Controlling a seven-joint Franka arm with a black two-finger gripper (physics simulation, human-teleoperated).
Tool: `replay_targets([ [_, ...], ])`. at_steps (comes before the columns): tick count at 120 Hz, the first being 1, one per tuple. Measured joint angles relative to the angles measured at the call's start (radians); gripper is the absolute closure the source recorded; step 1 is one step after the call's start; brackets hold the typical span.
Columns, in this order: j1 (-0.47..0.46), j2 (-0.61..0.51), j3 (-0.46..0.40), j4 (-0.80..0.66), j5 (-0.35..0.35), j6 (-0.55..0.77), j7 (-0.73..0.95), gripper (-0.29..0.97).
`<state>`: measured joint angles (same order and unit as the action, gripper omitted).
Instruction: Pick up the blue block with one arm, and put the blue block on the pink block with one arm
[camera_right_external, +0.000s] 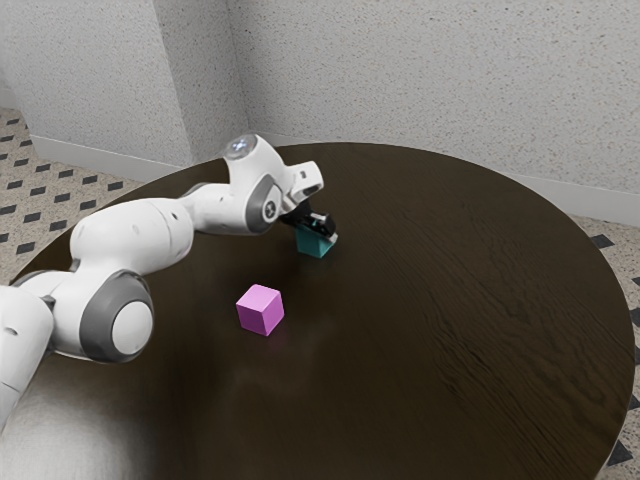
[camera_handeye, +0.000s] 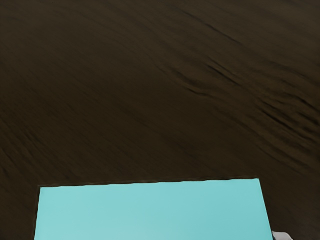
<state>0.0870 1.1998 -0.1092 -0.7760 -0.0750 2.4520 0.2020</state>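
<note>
The blue block (camera_right_external: 316, 245) is a small teal cube that stands on the dark round table (camera_right_external: 470, 300), a little beyond its middle. My gripper (camera_right_external: 319, 231) is down over the block's top, its black fingers pressed against two opposite sides, shut on it. In the wrist view the block (camera_handeye: 150, 210) lies close under my hand, and a pale fingertip (camera_handeye: 283, 236) touches its side. The pink block (camera_right_external: 260, 309) sits on the table nearer the front, about a block's width or two away from the blue one and apart from my gripper.
My arm's white links (camera_right_external: 140, 250) stretch low over the table on the exterior view's left. Bare dark wood runs to the exterior view's right and front. Beyond the table's edge are a tiled floor (camera_right_external: 40, 190) and a grey wall.
</note>
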Motion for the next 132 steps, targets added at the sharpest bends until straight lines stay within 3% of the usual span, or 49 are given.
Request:
replay_targets([
  [9, -0.005, -0.016, 0.002, -0.005, 0.006, 0.001, -0.004, 0.38],
  [24, -0.012, -0.102, 0.008, -0.063, 0.004, -0.002, -0.008, 0.36],
  [85, -0.056, -0.605, 0.092, -0.714, -0.050, -0.076, -0.037, 0.38],
  [132, -0.085, -0.782, 0.138, -0.997, -0.035, -0.093, -0.047, 0.38],
])
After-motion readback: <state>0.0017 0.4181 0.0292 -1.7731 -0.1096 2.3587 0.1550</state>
